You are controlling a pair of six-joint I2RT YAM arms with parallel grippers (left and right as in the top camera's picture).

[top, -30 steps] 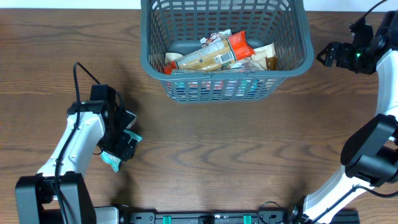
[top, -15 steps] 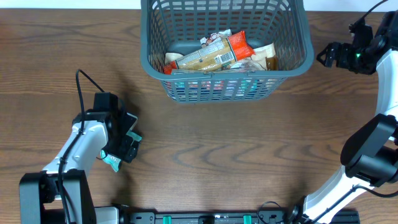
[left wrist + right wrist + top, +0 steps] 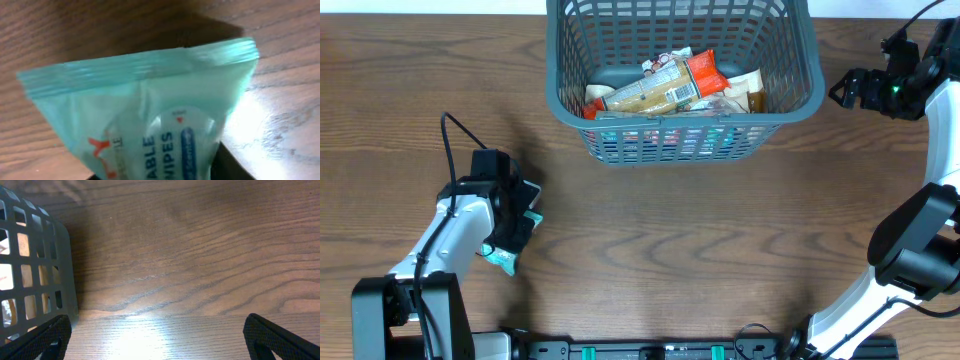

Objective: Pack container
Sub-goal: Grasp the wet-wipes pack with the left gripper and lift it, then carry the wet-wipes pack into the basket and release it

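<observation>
Left wrist view: a teal wipes pack (image 3: 150, 115) fills the shot, pinched between the 2 fingers of the left claw (image 3: 518, 238), low over the wooden table (image 3: 650, 250). Farther back, the grey basket (image 3: 670, 140) sits at the table's far edge with snack packs (image 3: 665, 85) piled inside. Right of it, close by, the right claw (image 3: 845, 88) hangs spread wide, gripping nothing.
</observation>
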